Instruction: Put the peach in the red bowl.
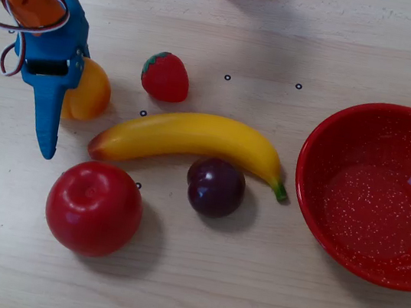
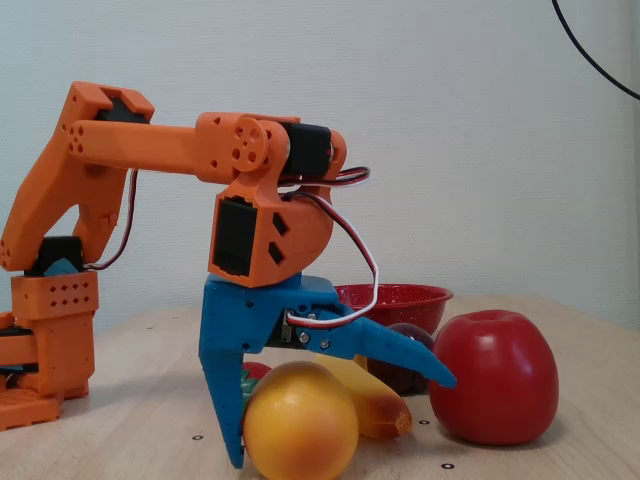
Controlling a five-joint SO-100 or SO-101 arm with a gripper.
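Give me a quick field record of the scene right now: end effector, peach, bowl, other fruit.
end effector: open, fingers straddling the peach, not closed on it
peach: on the table, left side of the overhead view, partly under the arm
red bowl: empty, far right in the overhead view
other fruit: strawberry, banana, plum, red apple, all on the table
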